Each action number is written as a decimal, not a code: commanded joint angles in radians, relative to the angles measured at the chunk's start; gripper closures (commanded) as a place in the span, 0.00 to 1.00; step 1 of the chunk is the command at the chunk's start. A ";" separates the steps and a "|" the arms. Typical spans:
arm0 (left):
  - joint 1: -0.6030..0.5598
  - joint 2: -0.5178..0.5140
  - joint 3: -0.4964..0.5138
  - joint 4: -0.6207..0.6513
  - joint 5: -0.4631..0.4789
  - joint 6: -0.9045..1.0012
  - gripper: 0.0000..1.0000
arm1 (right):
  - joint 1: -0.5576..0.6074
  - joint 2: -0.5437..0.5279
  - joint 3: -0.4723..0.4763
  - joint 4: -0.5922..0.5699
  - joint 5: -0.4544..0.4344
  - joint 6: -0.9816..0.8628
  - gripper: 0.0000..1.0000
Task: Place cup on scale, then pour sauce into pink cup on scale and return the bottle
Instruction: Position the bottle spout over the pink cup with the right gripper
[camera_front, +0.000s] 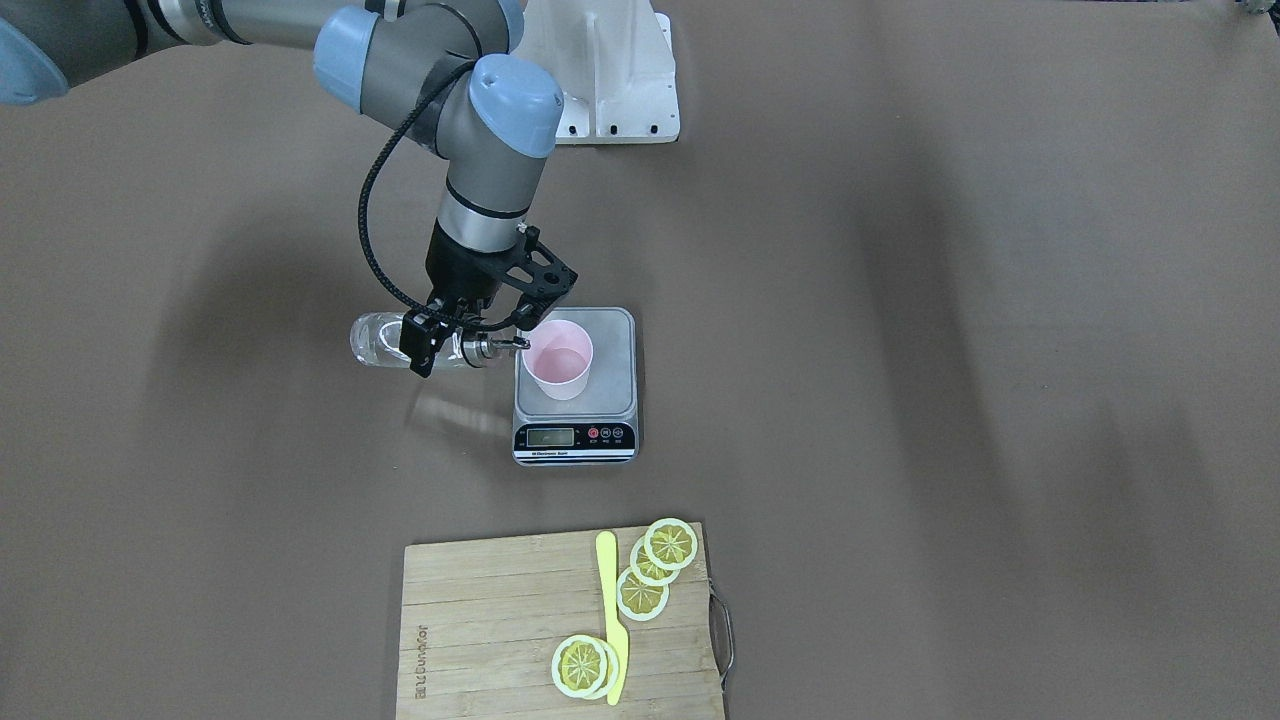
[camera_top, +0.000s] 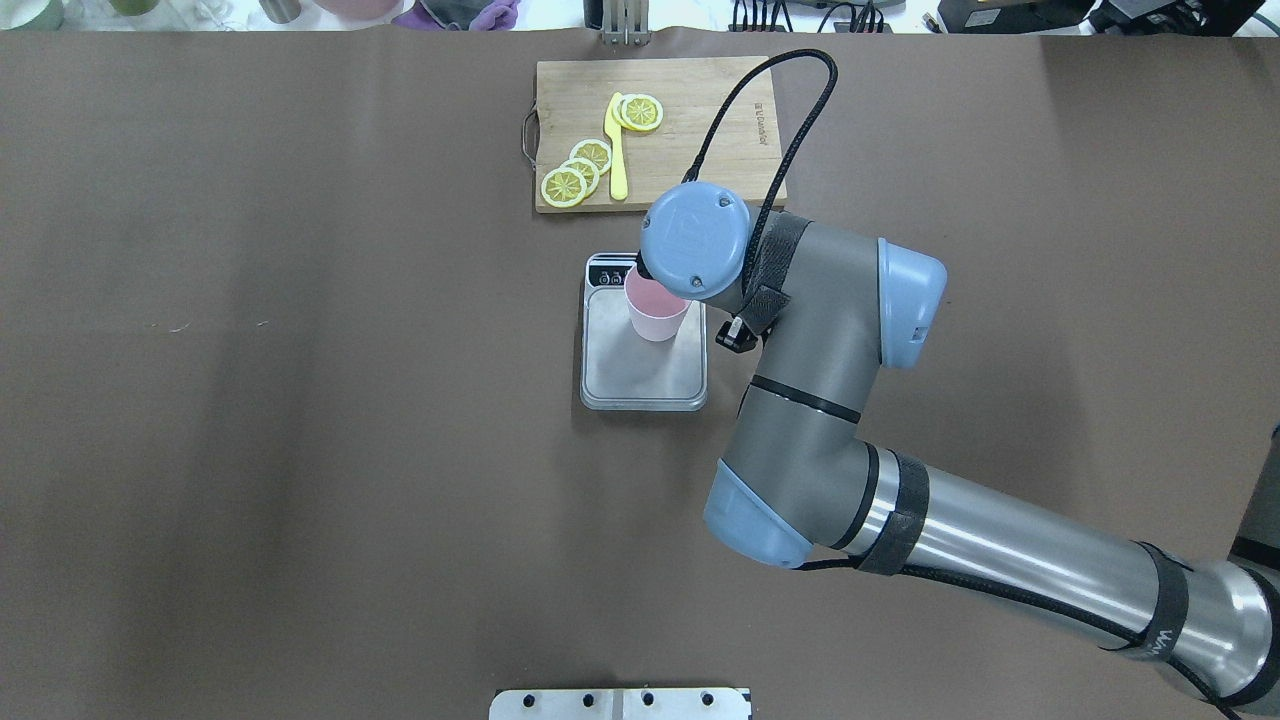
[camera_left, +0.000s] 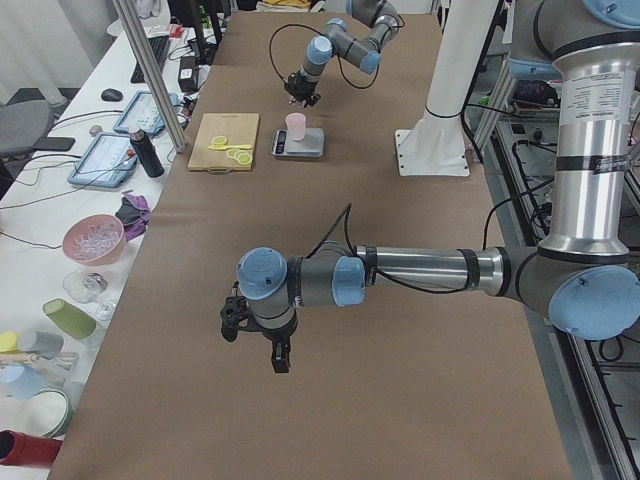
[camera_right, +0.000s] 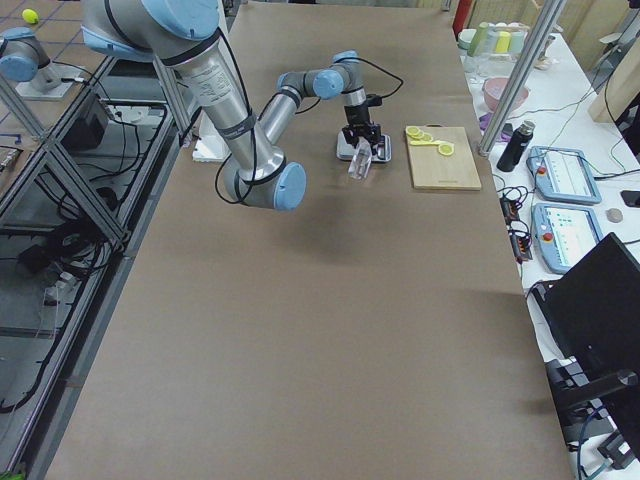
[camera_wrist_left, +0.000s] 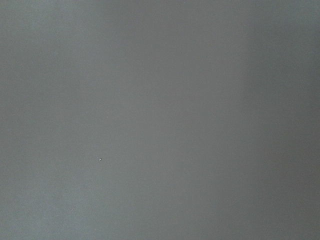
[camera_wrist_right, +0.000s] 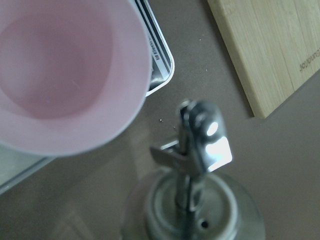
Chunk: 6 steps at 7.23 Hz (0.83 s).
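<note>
The pale pink cup (camera_front: 560, 362) stands upright on the steel platform of the scale (camera_front: 610, 395). My right gripper (camera_front: 432, 340) is shut on the clear glass bottle (camera_front: 380, 342) near its neck and holds it about level above the table, beside the scale. The silver spout (camera_front: 505, 344) points at the cup's rim. In the right wrist view the spout (camera_wrist_right: 200, 135) sits just outside the cup (camera_wrist_right: 65, 75), and I see no stream. The cup also shows in the overhead view (camera_top: 655, 315). My left gripper (camera_left: 278, 352) hangs over bare table far from the scale; I cannot tell whether it is open.
A wooden cutting board (camera_front: 500, 620) with lemon slices (camera_front: 655, 565) and a yellow knife (camera_front: 612, 610) lies beyond the scale's display side. The robot's white base (camera_front: 610, 70) stands behind the scale. Brown table stretches to both sides.
</note>
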<state>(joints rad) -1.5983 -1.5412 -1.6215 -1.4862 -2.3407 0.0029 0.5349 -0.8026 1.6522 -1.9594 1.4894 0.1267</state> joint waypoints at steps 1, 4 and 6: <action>0.000 0.001 0.000 -0.006 -0.005 0.000 0.00 | -0.003 0.010 -0.002 -0.032 -0.017 -0.001 0.88; 0.000 0.001 0.003 -0.012 -0.008 0.002 0.00 | -0.006 0.032 -0.018 -0.082 -0.031 -0.001 0.88; 0.000 0.001 0.003 -0.012 -0.009 0.002 0.00 | -0.006 0.054 -0.043 -0.108 -0.037 -0.001 0.88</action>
<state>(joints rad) -1.5984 -1.5401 -1.6188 -1.4981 -2.3492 0.0044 0.5293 -0.7599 1.6229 -2.0530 1.4577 0.1258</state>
